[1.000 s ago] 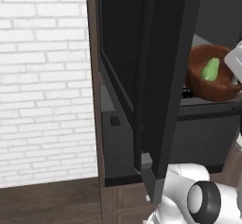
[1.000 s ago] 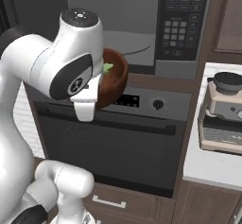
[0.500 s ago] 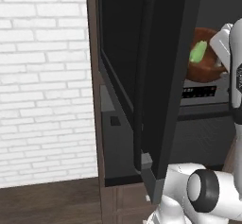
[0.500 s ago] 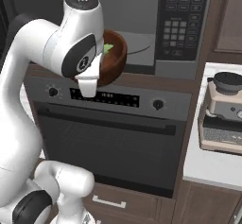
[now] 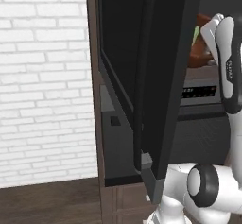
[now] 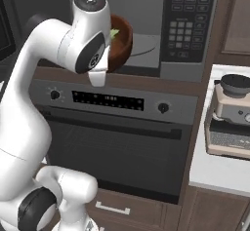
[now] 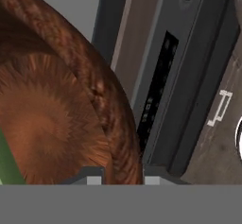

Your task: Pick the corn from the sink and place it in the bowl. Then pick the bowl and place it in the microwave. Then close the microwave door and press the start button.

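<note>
From the left base view, the open microwave door (image 5: 158,76) stands edge-on and covers most of what is behind it; past its edge I see a slice of the wooden bowl (image 5: 202,41) with a bit of green from the corn (image 5: 195,34), held up beside the white arm, above the oven's display strip (image 5: 201,93). A white brick wall (image 5: 45,81) is on the far left and a dark wood floor (image 5: 47,202) is below. From the right base view, the bowl (image 6: 122,42) hangs at the mouth of the microwave (image 6: 161,25), just in front of the grey turntable (image 6: 144,45), with the corn (image 6: 114,32) lying inside it; I think it is kept level so the cob does not roll out while it goes in. Below is the grey oven (image 6: 117,132) with its knobs, and a coffee machine (image 6: 234,113) sits on the white counter (image 6: 215,174) to the right. In the hand view, the gripper (image 7: 119,179) is pinching the rim of the bowl (image 7: 56,119), one finger inside and one outside the wall, pressed tight on the wood. The green husk of the corn (image 7: 7,159) lies to the inner side of the fingers, and the oven front (image 7: 189,67) is far on the outer side.
</note>
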Controlling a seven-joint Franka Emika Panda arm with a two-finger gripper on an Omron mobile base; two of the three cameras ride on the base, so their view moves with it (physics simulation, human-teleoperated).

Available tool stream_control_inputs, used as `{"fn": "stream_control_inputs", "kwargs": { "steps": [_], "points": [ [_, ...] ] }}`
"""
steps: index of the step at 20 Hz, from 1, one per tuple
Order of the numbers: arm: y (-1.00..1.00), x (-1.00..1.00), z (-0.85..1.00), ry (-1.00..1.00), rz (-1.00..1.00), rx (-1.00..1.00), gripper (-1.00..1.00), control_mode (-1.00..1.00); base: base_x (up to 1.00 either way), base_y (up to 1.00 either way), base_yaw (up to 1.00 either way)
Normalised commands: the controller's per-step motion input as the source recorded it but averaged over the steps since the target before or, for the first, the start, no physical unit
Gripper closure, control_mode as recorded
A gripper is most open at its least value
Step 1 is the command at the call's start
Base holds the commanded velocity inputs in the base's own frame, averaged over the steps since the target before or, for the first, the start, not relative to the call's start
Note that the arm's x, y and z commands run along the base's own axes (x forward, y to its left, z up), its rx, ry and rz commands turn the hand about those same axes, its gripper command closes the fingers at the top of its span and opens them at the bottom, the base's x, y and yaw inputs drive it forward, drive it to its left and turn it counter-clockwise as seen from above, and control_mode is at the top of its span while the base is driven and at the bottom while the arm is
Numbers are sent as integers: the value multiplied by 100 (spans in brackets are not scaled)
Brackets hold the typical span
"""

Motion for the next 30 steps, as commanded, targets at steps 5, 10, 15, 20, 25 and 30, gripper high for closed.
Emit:
{"fn": "stream_control_inputs", "kwargs": {
  "steps": [5,10,15,20,25,30],
  "points": [
    [0,52,21,-11,0,0,100,-100,0,0,0],
    [1,51,25,0,0,0,100,-100,0,0,0],
    [9,52,13,0,0,0,100,-100,0,0,0],
    [12,50,0,1,0,0,100,-100,0,0,0],
    [18,31,0,0,0,0,100,-100,0,0,0],
    [12,10,0,0,-1,0,-100,-100,0,0,0]
  ]
}}
